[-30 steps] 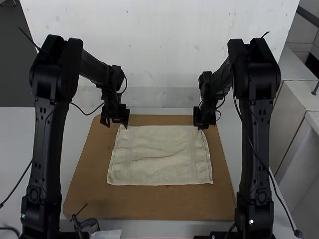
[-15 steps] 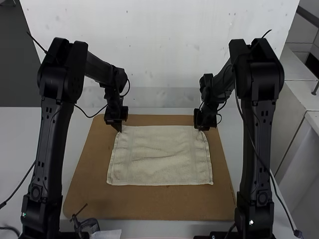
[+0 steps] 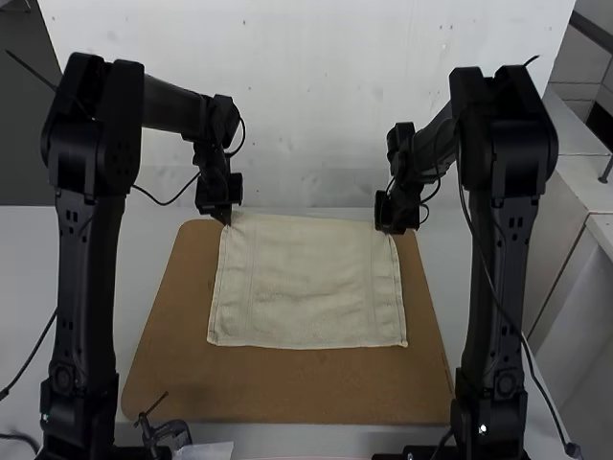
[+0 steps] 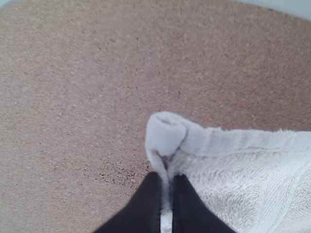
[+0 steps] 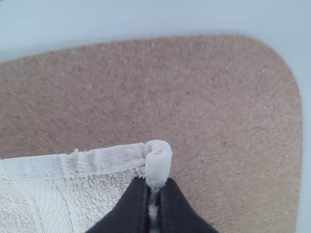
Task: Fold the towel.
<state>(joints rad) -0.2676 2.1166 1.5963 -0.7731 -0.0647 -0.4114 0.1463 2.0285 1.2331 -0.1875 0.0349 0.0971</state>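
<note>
My left gripper (image 3: 226,222) and right gripper (image 3: 387,231) hold the towel (image 3: 308,287) by its two far corners. In each wrist view, the black tapered fingers (image 4: 146,206) are pressed together on a pinch of cloth, and a small rolled tip of the corner sticks out past them. The towel stretches between my grippers and back toward my arms' bases, over the board (image 3: 278,388).

The towel is pale and looped like terry, with a smoother woven band near each side and a thick, ridged hem along the held edge. It makes a rough rectangle with soft, shallow creases. The board is brown, flat and speckled, with rounded corners.

The near hem runs almost straight, and a broad strip of bare board lies between it and the board's near edge. More board shows on both sides, wider at the left. Past the board is the pale table (image 3: 34,278). A clamp (image 3: 170,431) stands by the board's near left corner.
</note>
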